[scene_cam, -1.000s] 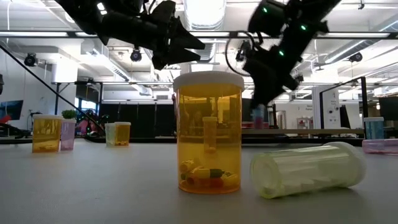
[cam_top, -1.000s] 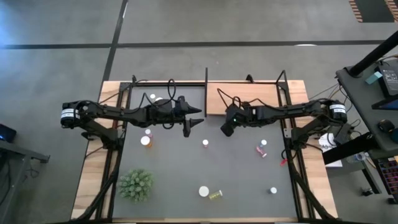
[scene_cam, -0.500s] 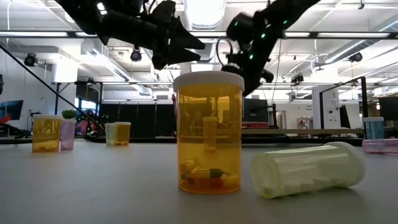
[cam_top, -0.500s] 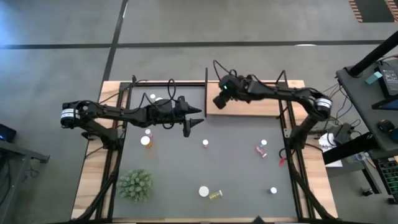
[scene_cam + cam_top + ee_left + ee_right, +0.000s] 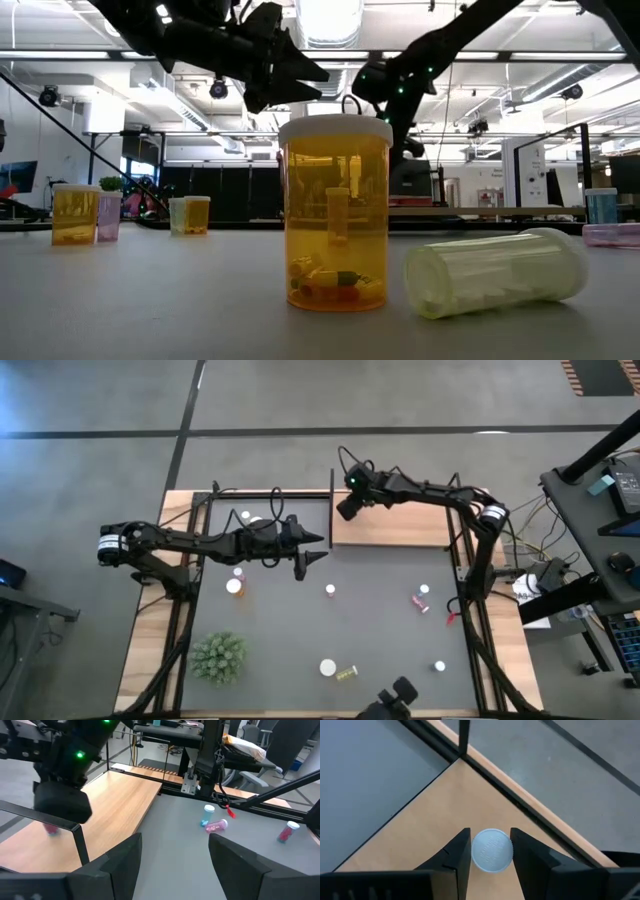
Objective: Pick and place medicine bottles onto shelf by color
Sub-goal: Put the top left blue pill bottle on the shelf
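The right gripper [image 5: 347, 508] reaches over the far left corner of the shelf [image 5: 400, 530], its fingers [image 5: 455, 852] pinched on a medicine bottle [image 5: 492, 850] whose white ribbed cap faces the right wrist camera; the bottle's body colour is hidden there, though the left wrist view shows a pinkish blur on the board under the gripper. The bottle hangs just above the light wooden board, near the black corner post [image 5: 464, 735]. The left gripper [image 5: 308, 559] hovers over the dark grey mat [image 5: 330, 640] just left of the shelf, fingers [image 5: 117, 857] spread apart and empty. On the mat, an orange bottle [image 5: 234, 586] stands near the left arm with a small pink one [image 5: 238, 572] just beside it, and a white-capped bottle [image 5: 330, 590] stands near the middle. A pink bottle [image 5: 422, 603] lies on its side toward the right, touching an upright one [image 5: 424, 589]. At the near edge stand an orange bottle [image 5: 335, 215] and a fallen yellow-green one [image 5: 492, 272] close beside it. A spiky green plant [image 5: 219, 657] sits at the near left.
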You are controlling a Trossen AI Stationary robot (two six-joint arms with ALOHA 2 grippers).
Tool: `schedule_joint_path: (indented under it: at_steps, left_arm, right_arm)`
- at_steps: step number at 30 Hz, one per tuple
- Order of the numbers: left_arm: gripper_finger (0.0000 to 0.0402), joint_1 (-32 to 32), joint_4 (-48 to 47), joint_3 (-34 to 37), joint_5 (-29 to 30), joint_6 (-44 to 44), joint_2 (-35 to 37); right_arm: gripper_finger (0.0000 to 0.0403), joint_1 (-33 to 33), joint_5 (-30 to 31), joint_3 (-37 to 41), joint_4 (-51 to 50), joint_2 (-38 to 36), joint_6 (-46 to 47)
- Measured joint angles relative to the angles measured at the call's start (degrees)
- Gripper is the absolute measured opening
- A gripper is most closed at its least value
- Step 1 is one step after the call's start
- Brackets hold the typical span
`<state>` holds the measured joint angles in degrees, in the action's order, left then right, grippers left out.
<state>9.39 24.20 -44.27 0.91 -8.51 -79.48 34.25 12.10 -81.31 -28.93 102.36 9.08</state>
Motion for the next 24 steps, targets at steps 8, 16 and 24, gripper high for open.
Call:
schedule_joint_path:
  at_steps: [8,16,24]
  left_arm:
    - [0.0214,0.00,-0.28,0.00,0.00,0.15,0.00]
    - [0.0214,0.00,-0.29,0.00,0.00,0.24,0.00]
    - [0.0214,0.00,-0.30,0.00,0.00,0.24,0.00]
  right_arm:
    - [0.0120,1.64,-0.42,-0.05,2.55,0.21,0.16]
    - [0.0123,1.78,-1.36,-0.01,4.11,0.25,2.03]
    - [0.0120,1.78,-2.74,0.01,4.49,0.25,2.12]
